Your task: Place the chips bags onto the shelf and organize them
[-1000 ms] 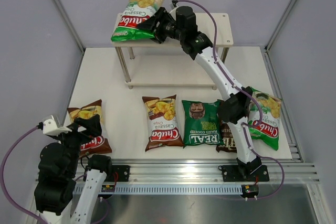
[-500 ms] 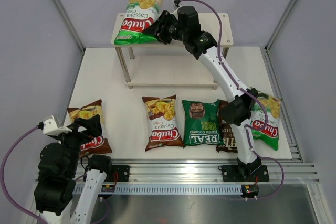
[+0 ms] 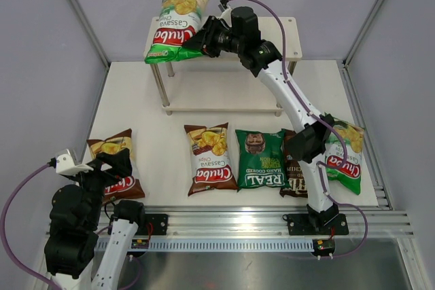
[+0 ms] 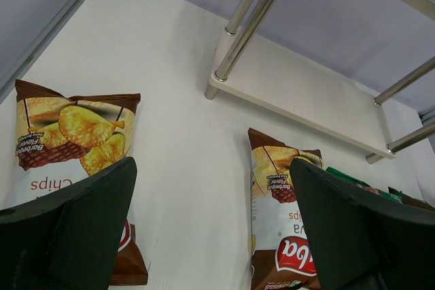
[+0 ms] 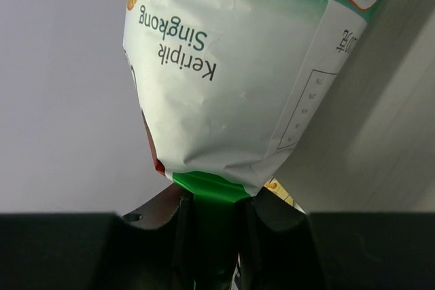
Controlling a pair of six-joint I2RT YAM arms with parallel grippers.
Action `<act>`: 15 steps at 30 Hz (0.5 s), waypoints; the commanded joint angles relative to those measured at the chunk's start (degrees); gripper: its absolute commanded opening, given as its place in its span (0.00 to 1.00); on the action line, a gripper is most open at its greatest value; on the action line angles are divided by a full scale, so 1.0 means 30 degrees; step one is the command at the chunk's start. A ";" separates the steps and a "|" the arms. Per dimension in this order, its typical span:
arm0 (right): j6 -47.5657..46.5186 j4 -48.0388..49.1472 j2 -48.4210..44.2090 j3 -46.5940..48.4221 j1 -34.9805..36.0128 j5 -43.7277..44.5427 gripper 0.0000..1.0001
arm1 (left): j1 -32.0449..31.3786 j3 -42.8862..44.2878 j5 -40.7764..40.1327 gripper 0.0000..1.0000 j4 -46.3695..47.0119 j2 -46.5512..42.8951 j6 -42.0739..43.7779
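Note:
My right gripper point(image 3: 197, 39) is shut on the bottom seam of a light-green Chuba bag point(image 3: 175, 24) and holds it above the left end of the shelf's top board point(image 3: 289, 35). In the right wrist view the jaws pinch the bag's green seam point(image 5: 212, 198). On the table lie a brown Chuba bag point(image 3: 115, 171) at the left, a second brown Chuba bag point(image 3: 209, 157), the dark-green REAL bag point(image 3: 261, 159), the dark-brown Kettle bag point(image 3: 293, 180) and another light-green Chuba bag point(image 3: 343, 151). My left gripper point(image 4: 211, 236) is open above the left brown bag.
The shelf's lower board point(image 3: 217, 93) is bare, with metal legs point(image 3: 160, 86) at its corners. Grey walls close in the left, right and back. An aluminium rail point(image 3: 272, 225) runs along the near table edge.
My right gripper has shifted the light-green Chuba bag slightly toward the front over the shelf's left end. The left arm has not moved.

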 commanded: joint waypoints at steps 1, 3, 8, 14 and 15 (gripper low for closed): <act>0.0734 0.1027 0.0655 0.0857 0.0005 -0.1544 0.30 | -0.0055 0.0099 0.0459 0.99 0.0641 -0.0181 0.0450; 0.0998 0.1347 0.0834 0.0831 0.0034 -0.1749 0.30 | -0.0055 0.0129 0.0459 0.99 0.0582 -0.0239 0.0421; 0.1907 0.2403 0.0717 -0.0283 0.0092 -0.1429 0.30 | -0.0055 0.0158 0.0459 0.99 0.0553 -0.0269 0.0421; 0.2522 0.2461 0.0718 -0.0370 0.0151 -0.0579 0.41 | -0.0055 0.0158 0.0488 0.99 0.0553 -0.0298 0.0421; 0.2523 0.2548 0.0601 -0.0516 0.0180 -0.0491 0.43 | -0.0055 0.0158 0.0488 0.99 0.0524 -0.0298 0.0450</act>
